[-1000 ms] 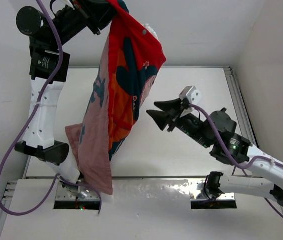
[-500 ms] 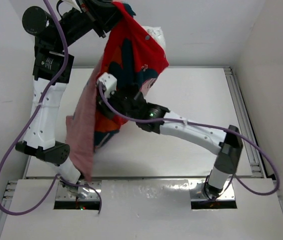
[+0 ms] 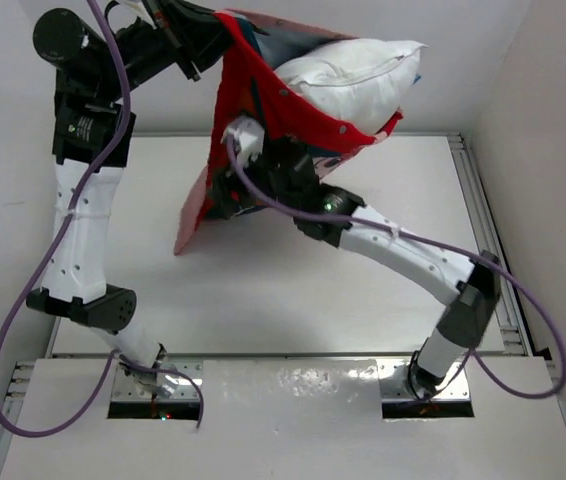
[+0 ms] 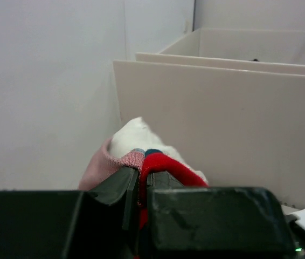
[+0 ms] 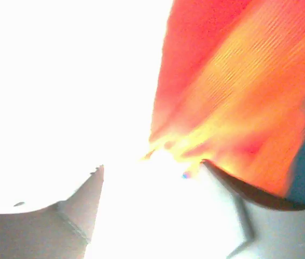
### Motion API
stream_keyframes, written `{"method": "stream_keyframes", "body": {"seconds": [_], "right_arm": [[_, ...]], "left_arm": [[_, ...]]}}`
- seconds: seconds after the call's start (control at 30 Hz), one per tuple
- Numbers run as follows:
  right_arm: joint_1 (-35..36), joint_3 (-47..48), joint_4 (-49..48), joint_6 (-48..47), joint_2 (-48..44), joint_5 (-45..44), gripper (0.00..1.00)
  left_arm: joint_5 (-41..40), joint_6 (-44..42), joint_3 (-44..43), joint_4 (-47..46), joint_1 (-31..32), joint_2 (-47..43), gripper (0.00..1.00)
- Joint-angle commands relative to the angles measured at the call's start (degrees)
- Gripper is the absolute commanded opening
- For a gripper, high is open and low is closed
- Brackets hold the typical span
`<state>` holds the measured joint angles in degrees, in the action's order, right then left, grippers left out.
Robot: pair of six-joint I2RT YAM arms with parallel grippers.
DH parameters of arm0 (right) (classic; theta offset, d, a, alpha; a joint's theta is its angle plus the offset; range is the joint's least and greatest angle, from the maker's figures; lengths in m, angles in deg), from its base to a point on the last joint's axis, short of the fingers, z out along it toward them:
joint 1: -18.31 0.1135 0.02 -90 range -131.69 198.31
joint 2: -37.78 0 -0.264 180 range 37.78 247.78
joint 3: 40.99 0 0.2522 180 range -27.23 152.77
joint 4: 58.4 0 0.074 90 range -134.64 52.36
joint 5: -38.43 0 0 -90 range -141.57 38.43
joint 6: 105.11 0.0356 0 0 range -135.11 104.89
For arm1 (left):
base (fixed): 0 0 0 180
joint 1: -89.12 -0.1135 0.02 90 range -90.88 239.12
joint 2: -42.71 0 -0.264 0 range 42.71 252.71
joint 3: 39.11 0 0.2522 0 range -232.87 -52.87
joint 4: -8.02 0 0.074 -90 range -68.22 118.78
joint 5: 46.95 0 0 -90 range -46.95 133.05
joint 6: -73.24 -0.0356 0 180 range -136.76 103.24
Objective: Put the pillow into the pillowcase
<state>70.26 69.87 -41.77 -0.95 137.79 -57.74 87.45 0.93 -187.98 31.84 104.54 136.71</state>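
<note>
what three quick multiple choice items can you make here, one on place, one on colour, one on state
1. Where is the puffy white rectangular pillow?
A) by the arms' bases
B) poking out of the red-orange printed fabric pillowcase
C) fully hidden inside it

2. What colour is the fabric edge in the left pincer?
A) green
B) red
C) black

3. How is the left pincer?
A) wide open
B) out of view
C) shut on the pillowcase

Answers:
1 B: the top view shows white bulging from the cover's mouth.
2 B: the left wrist view shows a red hem in its grip.
3 C: it is closed tight on that hem.
</note>
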Motion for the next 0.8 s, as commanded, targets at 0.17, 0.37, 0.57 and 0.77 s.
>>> {"method": "stream_keyframes", "body": {"seconds": [0.17, 0.37, 0.57, 0.77], "right_arm": [[9.9, -11.4, 15.1, -8.3, -28.8, 18.1, 0.99], [5.7, -19.5, 19.0, -5.0, -46.6, -2.0, 0.85], [2.9, -31.4, 22.4, -7.4, -51.5, -14.7, 0.55], [3.0, -36.6, 19.9, -6.0, -46.1, -1.4, 0.74]], "left_arm": [[-2.2, -7.7, 4.1, 0.7, -7.9, -10.5, 0.0], [-2.5, -7.2, 5.1, 0.7, -12.3, -10.6, 0.0], [-1.6, -3.1, 6.4, -2.8, -13.3, -10.5, 0.0], [-2.7, -0.9, 6.6, -3.9, -13.4, -10.8, 0.0]]}}
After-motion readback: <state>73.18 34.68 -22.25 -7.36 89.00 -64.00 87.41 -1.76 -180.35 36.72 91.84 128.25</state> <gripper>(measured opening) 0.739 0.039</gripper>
